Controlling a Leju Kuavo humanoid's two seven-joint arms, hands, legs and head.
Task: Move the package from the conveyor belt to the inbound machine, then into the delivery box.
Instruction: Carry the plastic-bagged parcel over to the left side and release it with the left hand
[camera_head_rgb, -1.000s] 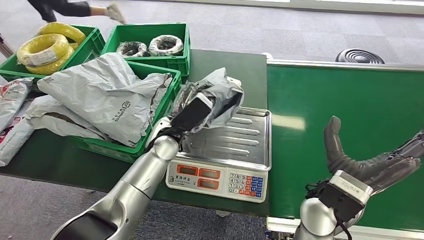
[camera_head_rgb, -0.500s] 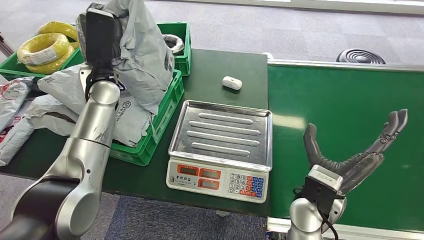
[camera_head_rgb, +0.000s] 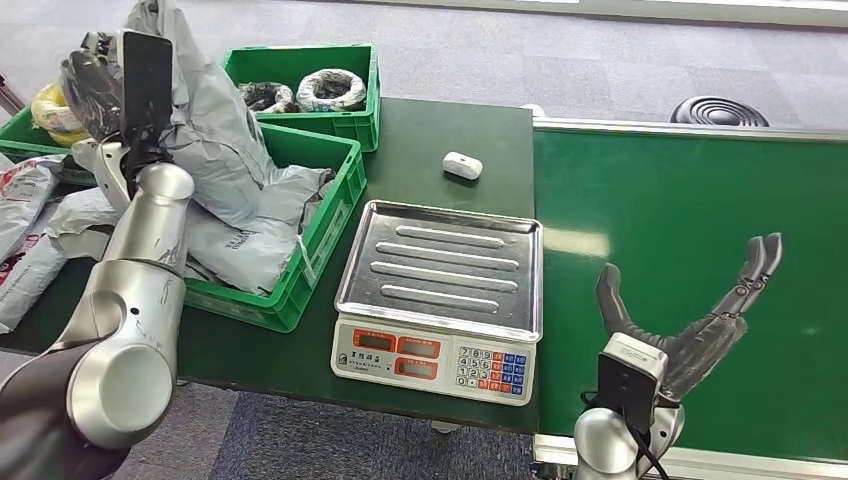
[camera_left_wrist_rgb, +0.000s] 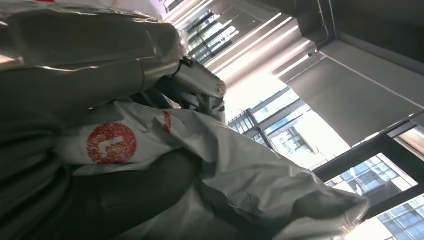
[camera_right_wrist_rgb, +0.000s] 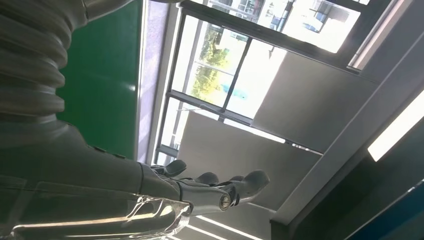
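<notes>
Since a second ago the left arm has swung from above the scale to high over the green crates, carrying the package with it; the right hand has drawn lower and nearer the robot. Left hand (camera_head_rgb: 120, 85) grips the grey package (camera_head_rgb: 205, 120) and holds it raised above the nearest delivery box (camera_head_rgb: 325, 215), the bag's lower end hanging down against the grey bags already piled there; in the left wrist view the package (camera_left_wrist_rgb: 240, 170) shows a red round mark and is held between the thumb and fingers. Behind, a second green crate (camera_head_rgb: 300, 60) holds wrapped coils; a yellow coil (camera_head_rgb: 45, 105) sits in a crate at far left. Centre: the scale (camera_head_rgb: 440, 300) stands on the dark green counter (camera_head_rgb: 440, 130), its steel tray bare; a small white object (camera_head_rgb: 462, 165) lies beyond it. Right hand (camera_head_rgb: 690, 320) hangs above the green conveyor belt (camera_head_rgb: 700, 200), fingers spread wide, holding nothing.
</notes>
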